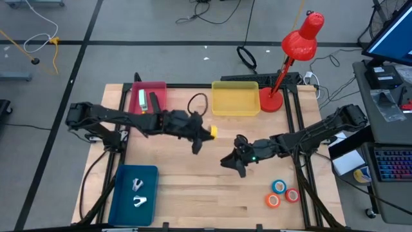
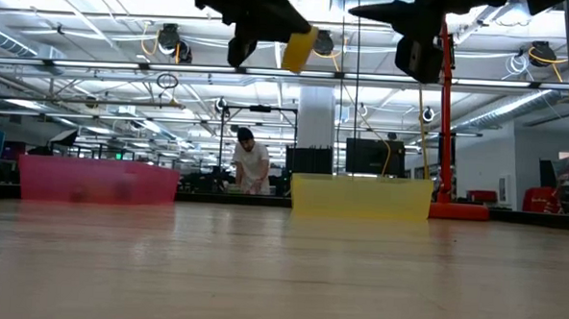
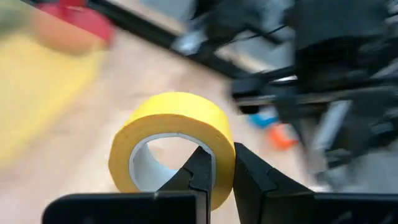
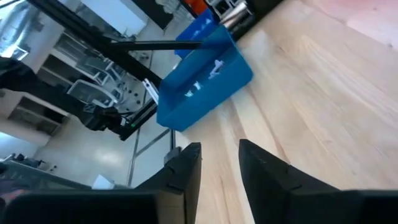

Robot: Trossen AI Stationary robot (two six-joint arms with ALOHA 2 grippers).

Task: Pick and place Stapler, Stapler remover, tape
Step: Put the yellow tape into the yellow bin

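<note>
At table centre, above the wood: left gripper (image 1: 205, 134) is raised off the surface w/ a yellow tape roll (image 3: 172, 138) clamped; one finger (image 3: 198, 177) sits inside the ring, the other outside, pinching the roll wall between them. Roll axis runs roughly along the fingers' line of sight, ring standing on edge in the grip. Key relation: yellow tray (image 1: 235, 99) lies just to the far right of the held roll, not yet under it; judged next move = short carry right/far, then release. Left arm is clearly the nearer to that tray.

Right gripper (image 1: 233, 161): hovering near centre, right of the left gripper, fingers slightly apart, nothing between them. Remaining tape rolls (image 1: 284, 193) lie flat at near right, well apart from it.
</note>
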